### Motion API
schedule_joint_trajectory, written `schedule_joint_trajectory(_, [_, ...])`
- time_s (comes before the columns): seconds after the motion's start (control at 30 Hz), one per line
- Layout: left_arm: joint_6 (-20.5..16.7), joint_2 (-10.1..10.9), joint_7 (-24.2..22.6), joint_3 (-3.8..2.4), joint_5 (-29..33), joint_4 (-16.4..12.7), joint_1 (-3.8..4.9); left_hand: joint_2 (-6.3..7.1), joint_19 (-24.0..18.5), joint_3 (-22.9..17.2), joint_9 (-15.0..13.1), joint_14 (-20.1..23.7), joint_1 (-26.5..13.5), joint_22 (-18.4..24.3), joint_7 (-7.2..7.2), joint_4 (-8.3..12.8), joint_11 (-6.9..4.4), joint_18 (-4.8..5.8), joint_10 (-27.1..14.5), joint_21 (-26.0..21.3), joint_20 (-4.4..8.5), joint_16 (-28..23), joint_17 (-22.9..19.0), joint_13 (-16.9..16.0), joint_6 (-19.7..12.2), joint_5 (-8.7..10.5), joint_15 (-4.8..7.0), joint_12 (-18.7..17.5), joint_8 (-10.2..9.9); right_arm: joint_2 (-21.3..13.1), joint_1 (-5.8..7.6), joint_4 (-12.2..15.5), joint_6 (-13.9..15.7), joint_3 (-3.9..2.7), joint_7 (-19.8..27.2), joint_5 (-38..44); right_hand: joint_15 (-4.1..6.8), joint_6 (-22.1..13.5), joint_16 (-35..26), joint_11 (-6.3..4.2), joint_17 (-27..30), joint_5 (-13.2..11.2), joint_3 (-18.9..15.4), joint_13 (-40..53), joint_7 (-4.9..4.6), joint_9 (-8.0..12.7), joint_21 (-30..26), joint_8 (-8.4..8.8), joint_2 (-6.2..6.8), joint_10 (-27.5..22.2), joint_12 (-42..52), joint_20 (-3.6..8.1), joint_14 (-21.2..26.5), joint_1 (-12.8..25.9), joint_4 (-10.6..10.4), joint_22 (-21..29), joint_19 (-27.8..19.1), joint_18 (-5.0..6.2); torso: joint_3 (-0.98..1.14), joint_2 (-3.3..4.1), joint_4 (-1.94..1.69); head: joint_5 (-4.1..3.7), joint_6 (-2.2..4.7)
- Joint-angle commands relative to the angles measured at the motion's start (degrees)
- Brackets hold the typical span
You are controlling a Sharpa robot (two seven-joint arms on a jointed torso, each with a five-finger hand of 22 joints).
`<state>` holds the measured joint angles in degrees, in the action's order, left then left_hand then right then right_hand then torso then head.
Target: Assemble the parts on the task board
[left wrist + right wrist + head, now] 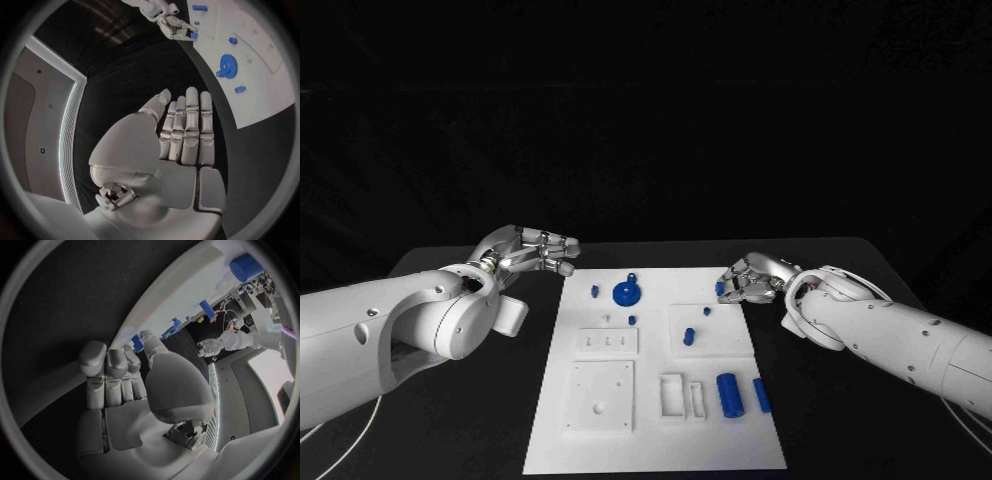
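Head view: task board (589, 440) on desk (473, 420), blue parts (730, 394) mostly loose.
Left hand (531, 250): empty, fingers straight.
Right hand (750, 280): holding a small blue part between its fingertips.
Progress: barely begun.

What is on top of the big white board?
On the task board lie small blue parts: a round wheel-like one near the far end and two bars near the front, plus white blocks. What is under the board cannot be seen.
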<state>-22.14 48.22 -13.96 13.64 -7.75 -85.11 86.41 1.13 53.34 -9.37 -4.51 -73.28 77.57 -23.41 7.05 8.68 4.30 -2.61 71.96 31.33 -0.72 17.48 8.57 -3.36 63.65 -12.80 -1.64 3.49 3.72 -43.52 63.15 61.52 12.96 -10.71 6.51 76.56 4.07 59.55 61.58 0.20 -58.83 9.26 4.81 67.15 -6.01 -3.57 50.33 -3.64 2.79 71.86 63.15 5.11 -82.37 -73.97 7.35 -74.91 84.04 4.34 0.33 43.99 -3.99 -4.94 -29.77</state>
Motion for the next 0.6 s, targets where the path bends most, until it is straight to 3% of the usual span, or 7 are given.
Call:
schedule_joint_trajectory(0.03, [0.9, -0.1, -0.4, -0.04, -0.2, -0.1, 0.08, 0.26, -0.2, 0.0, 0.1, 0.3, 0.1, -0.1, -0.16, -0.1, 0.08, -0.26, -0.2, 0.2, 0.04, 0.0, -0.1, 0.0, -0.3, 0.34, -0.16, -0.1, -0.1, 0.1, -0.15, 0.0, 0.0, 0.04, 0.7, 0.0, -0.03, 0.4, 0.2, -0.32, -0.1, -0.5, 1.2, 0.1, 0.20, 0.0, 0.3, 0.10, -0.32, 0.0, 0.3, -0.10, -0.1, 0.3, 0.6, -6.1, 0.2, 0.56, 0.02, -0.01, 0.01, -0.01, 0.07])
schedule_joint_trajectory(0.27, [1.1, -0.1, -0.3, -0.04, -0.2, 0.0, 0.08, 0.22, -0.2, 0.0, 0.1, 0.3, 0.2, -0.1, -0.14, -0.1, 0.08, -0.28, -0.2, 0.2, 0.04, 0.0, -0.1, 0.0, -0.4, 0.34, -0.16, -0.1, -0.1, 0.4, -0.17, -0.2, -0.1, 0.04, 0.9, -0.1, 0.38, 0.4, 0.0, -0.88, -0.2, -0.9, 7.5, 0.3, 0.57, 0.0, 0.5, 0.10, -0.21, 0.1, 0.3, 0.32, -0.1, 1.8, 3.1, -6.1, 0.2, 0.28, 0.00, -0.02, -0.03, -0.14, 0.07])
schedule_joint_trajectory(0.6, [1.2, -0.1, -0.2, -0.04, -0.2, -0.1, 0.08, 0.22, -0.2, 0.0, 0.1, 0.3, 0.2, -0.1, -0.14, -0.1, 0.08, -0.28, -0.2, 0.2, 0.04, 0.0, -0.1, 0.0, -0.4, 0.34, -0.16, -0.1, -0.1, 0.7, -0.24, -0.3, -0.1, 0.04, 0.9, -0.2, 0.41, 0.6, 0.1, -0.92, -0.3, -0.6, 8.4, 0.4, 0.61, 0.0, 0.7, 0.10, -0.05, 0.2, 0.3, 0.36, -0.2, 2.2, 3.4, -6.1, 0.2, 0.24, 0.00, -0.01, 0.00, -0.17, 0.07])
